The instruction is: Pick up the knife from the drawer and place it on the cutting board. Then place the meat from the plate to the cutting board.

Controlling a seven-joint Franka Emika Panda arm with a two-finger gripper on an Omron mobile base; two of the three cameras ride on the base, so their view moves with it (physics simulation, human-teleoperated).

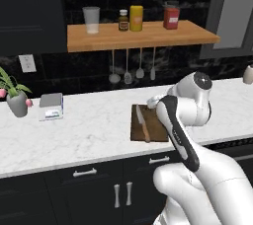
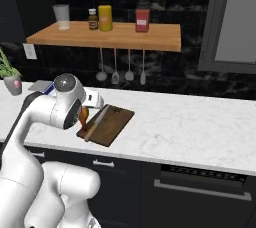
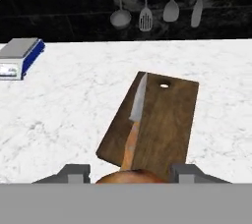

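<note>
The cutting board (image 3: 165, 120) is dark brown wood with a matt grain. The knife (image 3: 136, 120) has a smooth silver metal blade and a pale wooden handle. The surface (image 1: 89, 130) looks like polished white marble with grey veins, the shelf (image 1: 148, 35) is light orange wood

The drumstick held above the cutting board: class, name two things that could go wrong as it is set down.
1. The knife already lies along the cutting board, its handle just under the meat held in the end effector. Lowering here could knock the knife or leave the meat resting on the handle.
2. The meat hangs near the board's near edge; released there, it might roll onto the counter.
</note>
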